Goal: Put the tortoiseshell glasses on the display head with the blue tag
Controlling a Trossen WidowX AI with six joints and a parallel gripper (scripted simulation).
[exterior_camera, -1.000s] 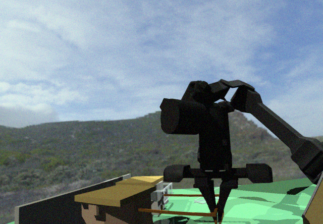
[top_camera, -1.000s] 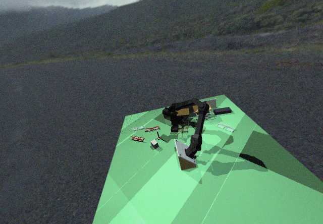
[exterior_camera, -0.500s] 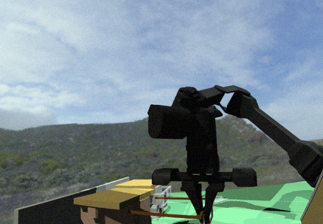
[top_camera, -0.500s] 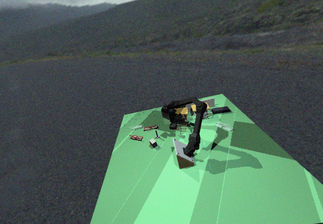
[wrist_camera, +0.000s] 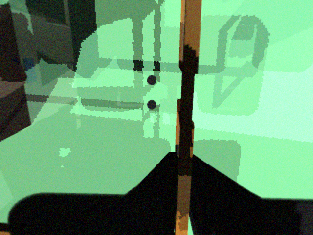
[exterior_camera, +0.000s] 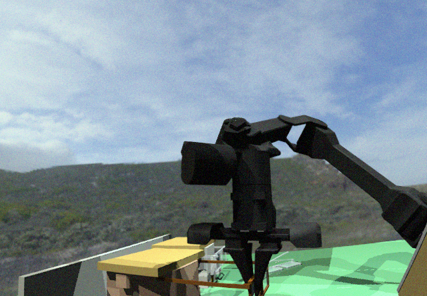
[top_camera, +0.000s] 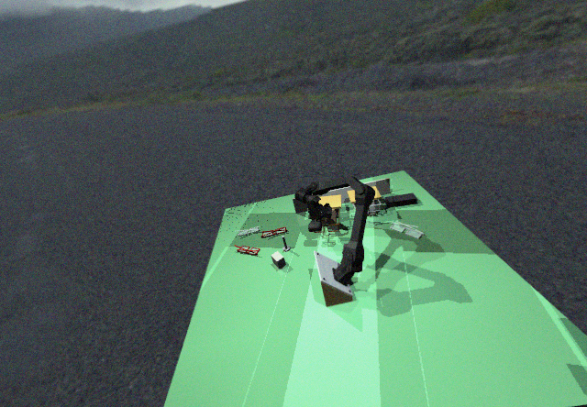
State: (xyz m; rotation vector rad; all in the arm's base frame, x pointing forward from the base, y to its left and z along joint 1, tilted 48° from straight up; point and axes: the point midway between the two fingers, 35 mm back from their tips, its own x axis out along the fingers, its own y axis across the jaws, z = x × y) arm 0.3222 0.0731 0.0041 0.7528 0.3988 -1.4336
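The tortoiseshell glasses [exterior_camera: 207, 283] [wrist_camera: 190, 29] hang from my gripper [exterior_camera: 252, 285] [wrist_camera: 179, 160], which is shut on the front of their frame. Their temples point toward the nearer yellow-topped display head [exterior_camera: 151, 258] [top_camera: 330, 200]. In the exterior view the near temple overlaps that head's side and the far temple ends by its front; contact cannot be told. The fingers are out in front of the head. The other display head [exterior_camera: 182, 241] [top_camera: 351, 196] stands beyond, with white frames by its front. A small blue patch shows at the wrist view's left; which head bears it is unclear.
A grey panel [top_camera: 382, 186] [exterior_camera: 75, 279] stands behind the heads. A black box [top_camera: 401, 199] and pale glasses [top_camera: 408, 229] lie to the right. Red glasses [top_camera: 274, 232], another red pair [top_camera: 248, 250], a white block [top_camera: 278, 259] and a small black stand [top_camera: 285, 246] are left.
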